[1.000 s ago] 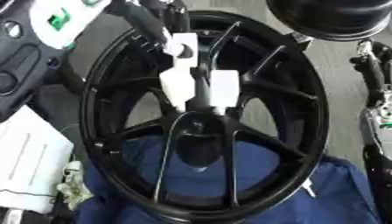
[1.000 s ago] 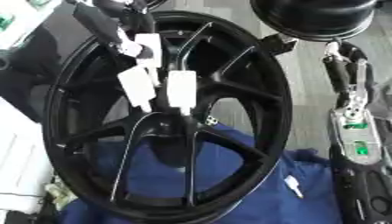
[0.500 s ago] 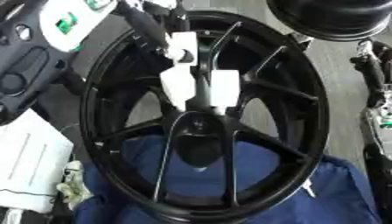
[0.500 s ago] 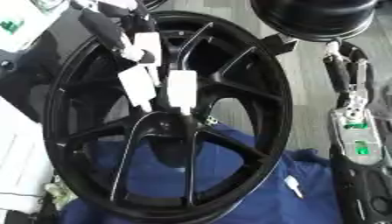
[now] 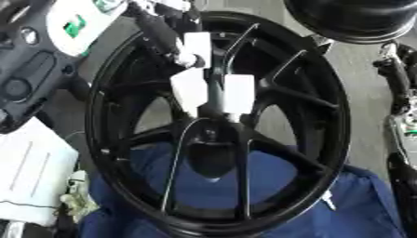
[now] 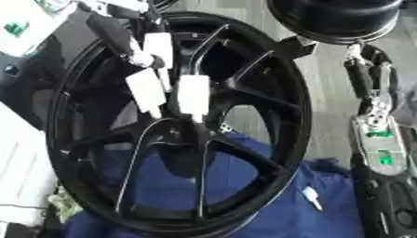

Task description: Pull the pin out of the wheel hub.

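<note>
Black wheel (image 5: 220, 125) fills the middle, hub (image 5: 213, 139) at centre. Left hand (image 5: 208, 86) reaches in from 11 o'clock, dark, pale-tipped fingers (image 5: 238, 93) pointing toward the lower right, at the uppermost white block, above and left of the hub. Cannot tell whether truly pinching. Long axis roughly 12-to-6. Right hand (image 6: 371, 116) idle at 3 o'clock, well apart, so left far nearer.

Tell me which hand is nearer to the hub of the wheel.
Left. The left hand is over the spokes, its fingertips above and left of the hub. The right hand stays outside the rim, at the right edge.
</note>
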`<move>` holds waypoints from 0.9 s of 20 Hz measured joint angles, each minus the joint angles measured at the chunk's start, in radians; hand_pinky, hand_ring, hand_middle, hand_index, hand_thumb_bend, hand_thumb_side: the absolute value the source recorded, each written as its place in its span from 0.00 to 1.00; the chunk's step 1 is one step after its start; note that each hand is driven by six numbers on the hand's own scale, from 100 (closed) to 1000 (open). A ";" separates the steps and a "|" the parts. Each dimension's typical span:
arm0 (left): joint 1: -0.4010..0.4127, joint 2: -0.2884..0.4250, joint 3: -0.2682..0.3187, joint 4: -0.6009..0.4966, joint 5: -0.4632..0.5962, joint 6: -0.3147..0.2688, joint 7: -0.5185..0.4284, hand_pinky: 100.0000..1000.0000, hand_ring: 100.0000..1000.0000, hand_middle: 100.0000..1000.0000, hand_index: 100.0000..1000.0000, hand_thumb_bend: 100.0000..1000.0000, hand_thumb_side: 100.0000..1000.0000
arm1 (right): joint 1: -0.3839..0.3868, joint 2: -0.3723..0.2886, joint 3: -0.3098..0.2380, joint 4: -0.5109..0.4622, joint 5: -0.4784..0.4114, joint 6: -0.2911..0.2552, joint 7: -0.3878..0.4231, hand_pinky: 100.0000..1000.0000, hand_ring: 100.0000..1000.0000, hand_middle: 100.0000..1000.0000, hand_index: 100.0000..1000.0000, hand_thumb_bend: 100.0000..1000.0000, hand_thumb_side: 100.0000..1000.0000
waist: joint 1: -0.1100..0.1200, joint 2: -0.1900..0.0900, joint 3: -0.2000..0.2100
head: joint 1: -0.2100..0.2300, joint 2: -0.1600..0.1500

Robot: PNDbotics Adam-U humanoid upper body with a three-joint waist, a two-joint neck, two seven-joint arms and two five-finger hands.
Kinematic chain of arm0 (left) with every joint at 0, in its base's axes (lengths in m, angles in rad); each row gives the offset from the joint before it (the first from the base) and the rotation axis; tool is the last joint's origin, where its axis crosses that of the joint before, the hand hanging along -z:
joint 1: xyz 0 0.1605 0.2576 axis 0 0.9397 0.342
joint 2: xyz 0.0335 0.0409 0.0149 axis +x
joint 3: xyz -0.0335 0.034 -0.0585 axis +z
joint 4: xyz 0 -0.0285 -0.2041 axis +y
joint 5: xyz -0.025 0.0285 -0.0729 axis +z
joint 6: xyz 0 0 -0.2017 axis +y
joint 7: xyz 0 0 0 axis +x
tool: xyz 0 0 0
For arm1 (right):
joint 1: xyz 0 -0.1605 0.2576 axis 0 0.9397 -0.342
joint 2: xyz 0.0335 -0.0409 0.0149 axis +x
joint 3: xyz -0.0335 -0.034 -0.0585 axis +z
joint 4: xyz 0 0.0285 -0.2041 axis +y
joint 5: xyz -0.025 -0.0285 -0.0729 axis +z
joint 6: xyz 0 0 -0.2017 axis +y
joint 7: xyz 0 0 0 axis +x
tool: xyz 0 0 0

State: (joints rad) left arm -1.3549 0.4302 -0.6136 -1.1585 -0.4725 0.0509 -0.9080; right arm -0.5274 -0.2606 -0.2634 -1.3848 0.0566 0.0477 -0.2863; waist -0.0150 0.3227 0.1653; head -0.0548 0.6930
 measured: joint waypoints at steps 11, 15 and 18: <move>0.000 -0.006 0.001 -0.008 -0.005 0.036 0.000 0.67 0.56 0.51 0.53 0.02 0.14 | 0.000 0.000 0.005 0.000 0.000 0.003 -0.002 0.76 0.65 0.65 0.74 0.00 0.58 | 0.001 0.000 0.001 | -0.003 0.000; 0.000 -0.008 0.007 -0.019 -0.008 0.060 -0.002 0.65 0.54 0.47 0.46 0.01 0.08 | 0.000 0.000 0.006 0.000 0.000 0.006 -0.003 0.76 0.65 0.65 0.74 0.00 0.59 | 0.002 0.000 0.001 | -0.006 0.000; 0.001 -0.009 0.007 -0.027 -0.012 0.082 -0.003 0.64 0.53 0.46 0.43 0.00 0.09 | 0.000 0.000 0.006 0.000 0.001 0.008 -0.001 0.76 0.65 0.65 0.74 0.00 0.59 | 0.002 0.000 0.001 | -0.008 0.000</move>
State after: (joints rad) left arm -1.3535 0.4217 -0.6063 -1.1858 -0.4842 0.1325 -0.9106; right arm -0.5274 -0.2606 -0.2577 -1.3848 0.0576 0.0556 -0.2878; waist -0.0128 0.3228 0.1660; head -0.0626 0.6930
